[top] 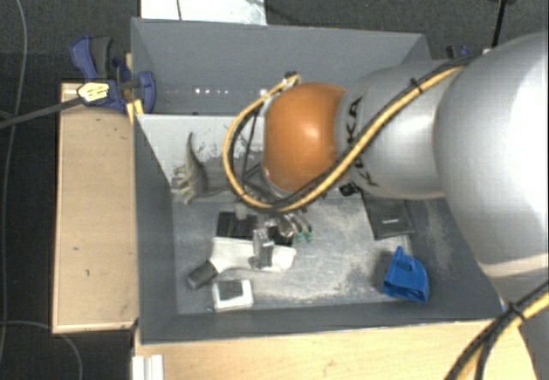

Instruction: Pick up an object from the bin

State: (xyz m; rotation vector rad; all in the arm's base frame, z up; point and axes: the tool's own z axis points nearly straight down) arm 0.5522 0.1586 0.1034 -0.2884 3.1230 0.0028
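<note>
Fingers [262,243] low over the white flat piece [236,251], front-left in the grey bin [159,198]; spread or closed, can't tell. Blue crumpled thing [405,275] well apart, right.

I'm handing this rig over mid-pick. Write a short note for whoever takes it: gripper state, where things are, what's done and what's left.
Gripper: low in the middle of the bin, at the right end of a flat white piece; no grasp can be confirmed.
Nearby: a black block behind it, a small dark piece and a white square piece with a dark centre at front left.
Apart: a blue crumpled thing at front right.
Done: arm is down at the things.
Left: secure one thing, lift it out.
</note>
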